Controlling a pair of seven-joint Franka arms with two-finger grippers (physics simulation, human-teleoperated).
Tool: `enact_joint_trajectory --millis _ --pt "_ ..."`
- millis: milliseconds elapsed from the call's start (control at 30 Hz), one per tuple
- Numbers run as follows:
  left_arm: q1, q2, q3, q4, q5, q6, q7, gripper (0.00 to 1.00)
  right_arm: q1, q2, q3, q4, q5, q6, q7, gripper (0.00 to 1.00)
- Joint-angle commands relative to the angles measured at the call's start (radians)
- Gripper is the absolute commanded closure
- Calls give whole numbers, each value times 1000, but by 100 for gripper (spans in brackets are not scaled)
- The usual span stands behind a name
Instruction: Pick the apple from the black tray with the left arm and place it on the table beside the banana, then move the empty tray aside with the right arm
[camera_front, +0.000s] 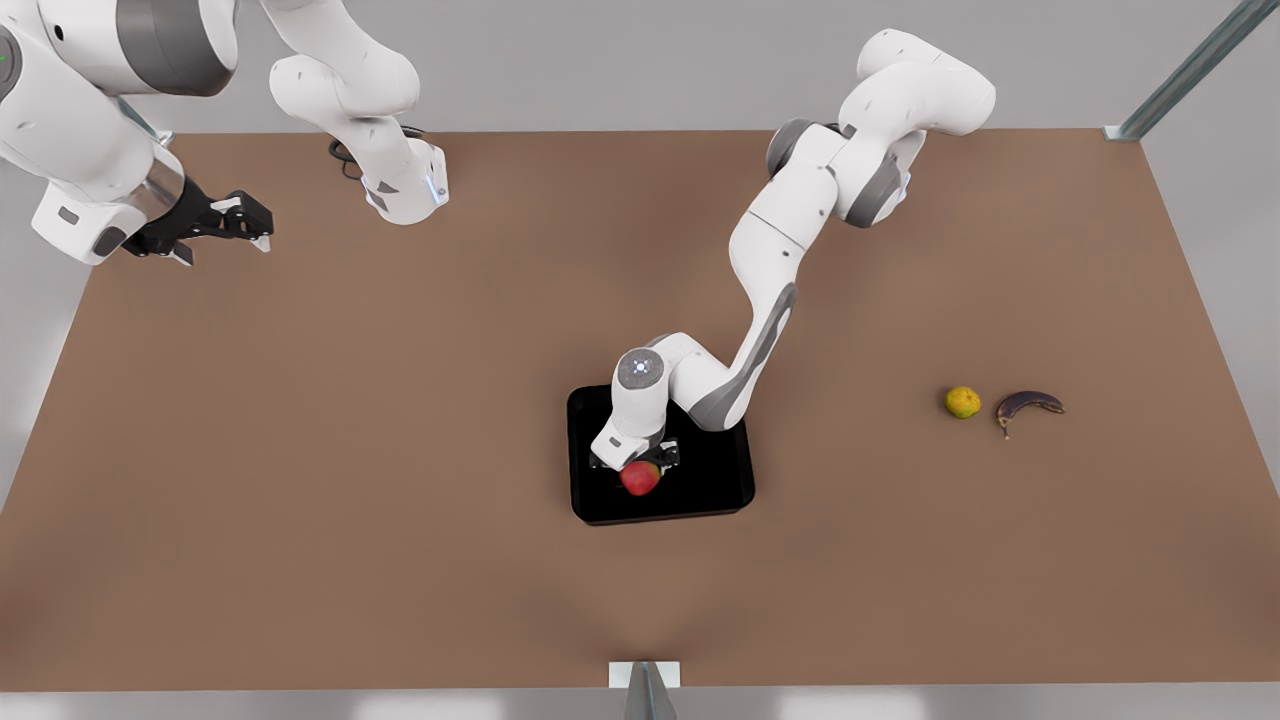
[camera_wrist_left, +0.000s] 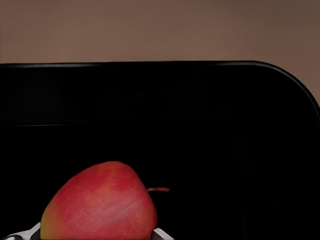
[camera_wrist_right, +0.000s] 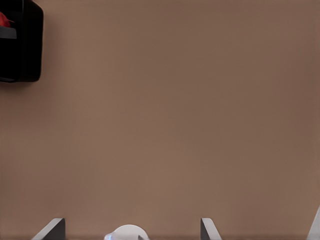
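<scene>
Even, diffuse light falls on the table (camera_front: 300, 450) from above, leaving only faint, soft-edged shadows and a slightly paler band near its front edge. The black tray (camera_front: 715, 480) reads almost uniformly dark, its interior detail lost apart from a thin sheen along the rim. The apple (camera_wrist_left: 100, 205) shows a gentle highlight, with no harsh glare.

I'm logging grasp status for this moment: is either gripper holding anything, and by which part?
The left gripper sits around the apple in the black tray, fingers at its sides; whether it is clamped cannot be told. The right gripper waits open, holding nothing.
</scene>
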Motion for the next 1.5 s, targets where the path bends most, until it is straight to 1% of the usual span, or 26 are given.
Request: enact_joint_trajectory --millis 0,200,233,267,333,367,400,433,500,600,733,767,867,900,933,967,1033,1133,1167,1200,1233,1333,1367,1400,1433,1467 --pt "0 3 -1 0 2 2 -26 0 -21 -1 1 0 -1 -1 3 0" --pt "0 -3 -28 0 0 29 -26 0 -21 -1 2 0 -3 -1 1 0" --pt "0 -3 -28 0 0 24 -26 17 -21 -1 2 0 -3 -1 1 0" --pt "0 -3 -28 0 0 24 -26 30 -23 -1 2 0 -3 -1 1 0" --pt "0 -5 -28 0 -1 18 -24 33 -21 -1 2 0 -3 -1 3 0" --pt "0 -7 -30 0 -1 4 -24 43 -23 -1 2 0 -3 -1 3 0" --pt "2 -8 -30 -1 -3 2 -24 46 -23 1 1 0 -9 -1 1 0" --pt "2 -13 -30 0 -3 -31 -21 46 -14 1 1 0 -27 -1 3 0" --pt "15 -69 -43 0 -28 -114 25 44 -10 1 1 0 -27 -1 3 0" --pt "86 -206 -48 2 -176 -358 230 43 -10 1 1 0 -27 -1 3 0" --pt "262 -316 -50 5 -330 -617 539 42 -10 1 1 0 -26 -1 3 0" --pt "342 -344 -50 7 -367 -701 666 42 -9 1 1 0 -26 -1 7 0" --pt "492 -346 -47 39 -362 -895 899 42 -7 1 2 0 -24 -1 7 0" --pt "546 -339 -45 39 -360 -956 965 42 -7 14 19 0 -18 3 9 0" --pt "586 -333 -36 37 -331 -1005 1052 42 2 31 68 2 -12 10 12 0" --pt "635 -320 -33 36 -302 -1028 1140 42 34 89 140 46 5 15 97 0" --pt "663 -269 -24 30 -241 -1051 1227 42 103 163 195 103 25 44 263 0" --pt "683 -206 -14 30 -167 -1067 1281 42 180 202 205 103 66 96 518 0" --pt "686 -197 -8 30 -167 -1061 1293 42 212 228 206 102 66 95 521 2" --pt "686 -192 -2 30 -166 -1062 1309 42 212 258 206 97 74 95 593 6" --pt "686 -192 4 30 -164 -1064 1312 41 249 310 209 94 72 96 653 2" --pt "686 -171 7 27 -63 -1061 1392 41 286 441 206 96 69 245 940 0" --pt "687 -155 9 27 -57 -1048 1396 41 286 464 208 97 102 332 1016 0" --pt "703 -155 10 27 -58 -1039 1398 40 289 511 209 99 135 427 1113 0" --pt "707 -155 12 27 -58 -1039 1395 0 306 537 208 99 135 484 1142 0" --pt "707 -158 13 28 -58 -1039 1378 0 329 567 208 99 134 527 1176 0"
